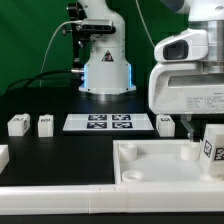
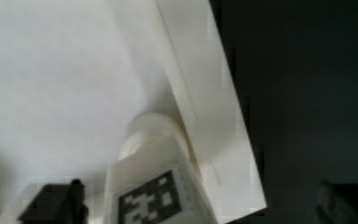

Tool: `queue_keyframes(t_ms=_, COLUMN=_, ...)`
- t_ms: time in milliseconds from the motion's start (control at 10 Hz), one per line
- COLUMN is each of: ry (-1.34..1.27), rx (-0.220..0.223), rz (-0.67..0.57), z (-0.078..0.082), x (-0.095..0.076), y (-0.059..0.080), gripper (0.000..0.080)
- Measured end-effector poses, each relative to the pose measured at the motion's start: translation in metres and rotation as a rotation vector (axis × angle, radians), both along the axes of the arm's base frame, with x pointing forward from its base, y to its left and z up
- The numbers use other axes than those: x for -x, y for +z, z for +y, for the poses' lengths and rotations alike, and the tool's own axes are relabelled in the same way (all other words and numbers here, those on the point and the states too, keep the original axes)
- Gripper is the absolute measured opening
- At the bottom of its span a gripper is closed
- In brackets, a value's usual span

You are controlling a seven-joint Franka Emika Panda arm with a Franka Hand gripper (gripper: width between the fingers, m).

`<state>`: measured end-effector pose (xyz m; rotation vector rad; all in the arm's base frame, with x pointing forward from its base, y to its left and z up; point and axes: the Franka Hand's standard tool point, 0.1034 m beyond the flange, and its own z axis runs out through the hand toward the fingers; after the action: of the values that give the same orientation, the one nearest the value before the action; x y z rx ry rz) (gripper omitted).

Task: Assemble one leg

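Note:
One leg (image 2: 149,196), a white block with a black-and-white marker, stands at the corner of the white tray-like piece (image 2: 51,90), against its raised wall. In the exterior view this leg (image 1: 212,142) is at the tray's (image 1: 150,165) right end, under the arm's hand. My gripper (image 2: 202,203) straddles the leg with its dark fingers (image 2: 55,203) wide apart and a gap on each side, so it is open. In the exterior view the gripper (image 1: 197,132) hangs low over that corner. Three more legs (image 1: 17,124) (image 1: 45,123) (image 1: 167,122) lie on the black table.
The marker board (image 1: 107,122) lies between the loose legs, in front of the robot base (image 1: 105,70). Another white part (image 1: 3,155) shows at the exterior view's left edge. The tray is at the front right of the table.

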<state>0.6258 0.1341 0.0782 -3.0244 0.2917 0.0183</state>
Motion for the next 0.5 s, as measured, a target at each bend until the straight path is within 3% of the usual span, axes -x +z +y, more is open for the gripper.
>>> queue_keyframes(t_ms=500, ry=0.531, rx=0.015, rz=-0.052, z=-0.0088, x=-0.0025, y=0.0006, gripper=0.0648)
